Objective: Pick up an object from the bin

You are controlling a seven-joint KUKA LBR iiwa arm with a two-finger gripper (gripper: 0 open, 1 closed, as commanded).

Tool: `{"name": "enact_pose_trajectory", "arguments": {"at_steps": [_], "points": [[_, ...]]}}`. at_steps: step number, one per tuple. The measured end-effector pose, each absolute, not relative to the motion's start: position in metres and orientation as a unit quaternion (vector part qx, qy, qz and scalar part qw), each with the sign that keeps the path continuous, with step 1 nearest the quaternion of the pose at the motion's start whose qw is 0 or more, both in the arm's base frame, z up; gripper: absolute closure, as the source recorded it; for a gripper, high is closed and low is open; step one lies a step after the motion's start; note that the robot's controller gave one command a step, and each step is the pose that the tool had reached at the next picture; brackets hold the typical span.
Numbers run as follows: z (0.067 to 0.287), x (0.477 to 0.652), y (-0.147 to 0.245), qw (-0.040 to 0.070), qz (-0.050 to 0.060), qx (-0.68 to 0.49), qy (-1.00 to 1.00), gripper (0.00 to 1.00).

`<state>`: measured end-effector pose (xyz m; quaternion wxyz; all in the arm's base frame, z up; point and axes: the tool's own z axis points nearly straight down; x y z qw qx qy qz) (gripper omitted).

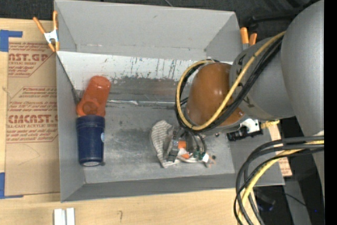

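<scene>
My gripper (pixel 181 149) is low in the bin's front right part, right over a crumpled grey-white cloth (pixel 161 140) and a small thing with orange and white parts (pixel 185 154). Its fingers lie among these things and I cannot make out how they stand. A bottle-like thing with an orange top (pixel 93 96) lies on its side at the bin's left. Its body is dark blue, with the closed base toward the front wall.
The arm with its orange cover and looped cables hangs over the bin's right side and hides the floor there. Bare floor lies between the bottle-like thing and the cloth.
</scene>
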<state>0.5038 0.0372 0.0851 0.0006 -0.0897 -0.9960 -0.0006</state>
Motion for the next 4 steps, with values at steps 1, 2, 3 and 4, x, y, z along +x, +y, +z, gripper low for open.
{"name": "enact_pose_trajectory", "arguments": {"at_steps": [1, 2, 3, 4], "points": [[0.085, 0.504, 0.037, 0.001, -0.001, -0.09, -0.996, 0.0], [0.085, 0.504, 0.037, 0.001, -0.001, -0.09, -0.996, 0.0], [0.07, 0.495, 0.03, 0.0, -0.001, -0.119, -0.993, 1.0], [0.07, 0.495, 0.03, 0.0, -0.001, -0.119, -0.993, 1.0]]}}
